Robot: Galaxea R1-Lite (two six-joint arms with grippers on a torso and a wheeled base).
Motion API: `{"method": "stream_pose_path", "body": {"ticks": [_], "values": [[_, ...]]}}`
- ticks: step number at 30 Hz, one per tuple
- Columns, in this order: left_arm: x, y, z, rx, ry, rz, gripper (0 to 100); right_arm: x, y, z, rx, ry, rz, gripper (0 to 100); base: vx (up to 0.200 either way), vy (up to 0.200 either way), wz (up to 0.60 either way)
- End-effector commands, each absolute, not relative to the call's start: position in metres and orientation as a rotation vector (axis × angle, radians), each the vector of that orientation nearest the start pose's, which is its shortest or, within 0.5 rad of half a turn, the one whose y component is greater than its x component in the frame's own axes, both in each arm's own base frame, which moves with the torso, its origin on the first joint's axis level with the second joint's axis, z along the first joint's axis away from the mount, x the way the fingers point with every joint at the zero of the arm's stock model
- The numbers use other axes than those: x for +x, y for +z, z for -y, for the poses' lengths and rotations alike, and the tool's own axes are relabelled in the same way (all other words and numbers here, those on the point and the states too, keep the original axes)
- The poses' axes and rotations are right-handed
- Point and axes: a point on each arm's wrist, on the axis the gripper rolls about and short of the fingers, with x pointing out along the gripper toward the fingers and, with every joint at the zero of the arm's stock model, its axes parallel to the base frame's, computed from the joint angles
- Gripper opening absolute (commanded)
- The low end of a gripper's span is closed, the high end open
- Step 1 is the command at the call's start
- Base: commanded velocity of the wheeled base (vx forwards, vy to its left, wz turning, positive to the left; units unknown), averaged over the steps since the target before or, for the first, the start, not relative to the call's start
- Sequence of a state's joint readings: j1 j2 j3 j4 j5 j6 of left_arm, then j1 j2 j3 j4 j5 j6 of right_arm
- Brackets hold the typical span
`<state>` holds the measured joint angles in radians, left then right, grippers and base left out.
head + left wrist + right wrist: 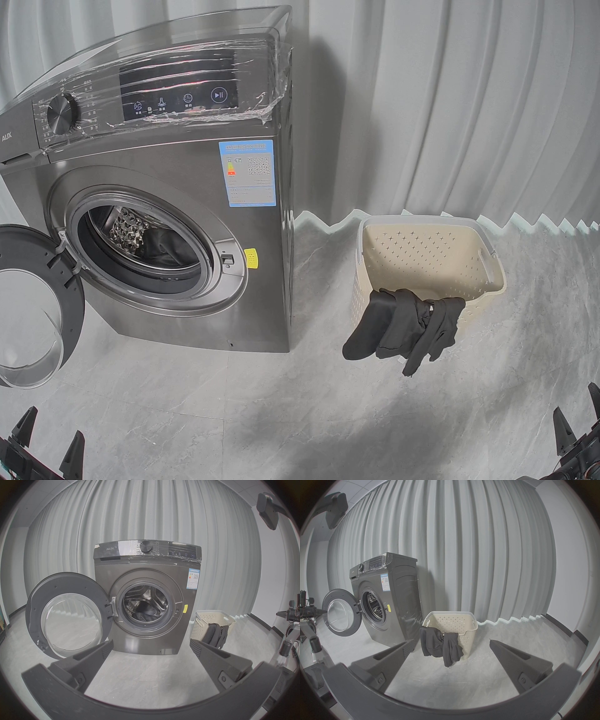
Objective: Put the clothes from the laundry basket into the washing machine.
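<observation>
My left gripper (50, 437) hangs low at the near left, jaws spread wide and holding nothing. My right gripper (576, 412) sits at the near right, likewise spread and empty. Both point forward over the floor (300, 406), grey stone-look tile with pale veining, well apart from everything else.

Ahead of the right one, the laundry basket (494, 275) is a cream plastic tub with rounded corners, small punched holes and a handle slot in its side. A black garment (403, 328) is draped over its near rim, limp and creased, most of it hanging down the outside.

Near the basket's left stands the washing machine (187, 156), grey metal, with crinkled plastic film (187, 75) over its control panel. Its round door (31, 306), a glass bowl in a dark ring, is swung fully open and juts out on my left gripper's side. Inside the perforated steel drum (128, 228) lies a dark cloth (165, 247). A white pleated curtain (450, 94) hangs behind.
</observation>
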<state>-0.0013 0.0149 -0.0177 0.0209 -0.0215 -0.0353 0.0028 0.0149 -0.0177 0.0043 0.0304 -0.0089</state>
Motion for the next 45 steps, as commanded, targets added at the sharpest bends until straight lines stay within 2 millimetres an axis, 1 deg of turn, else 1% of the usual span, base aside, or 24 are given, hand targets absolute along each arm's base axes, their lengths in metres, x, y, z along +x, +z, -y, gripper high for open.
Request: {"method": "stream_pose_path", "body": {"ticks": [1,5,20,29,35,45], "values": [[-0.0234,0.0754,0.0005,-0.037,-0.024,-0.014,100,-0.0228,0.0750,-0.0006,-0.009,0.034,-0.004,100,0.000,0.000,0.00],[-0.0235,0.0758,0.0005,-0.035,-0.024,-0.013,100,-0.0228,0.0750,-0.0006,-0.009,0.034,-0.004,100,0.000,0.000,0.00],[-0.0235,0.0758,0.0004,-0.037,-0.023,-0.013,100,-0.0228,0.0750,-0.0006,-0.009,0.034,-0.004,100,0.000,-0.200,0.00],[-0.0235,0.0758,0.0004,-0.037,-0.023,-0.013,100,-0.0228,0.0750,-0.0006,-0.009,0.034,-0.004,100,0.000,0.000,0.00],[-0.0234,0.0754,0.0004,-0.037,-0.023,-0.014,100,-0.0228,0.0750,-0.0006,-0.009,0.034,-0.004,100,-0.200,0.000,0.00],[-0.0235,0.0758,0.0004,-0.037,-0.023,-0.013,100,-0.0228,0.0750,-0.0006,-0.009,0.034,-0.004,100,0.000,0.000,0.00]]}}
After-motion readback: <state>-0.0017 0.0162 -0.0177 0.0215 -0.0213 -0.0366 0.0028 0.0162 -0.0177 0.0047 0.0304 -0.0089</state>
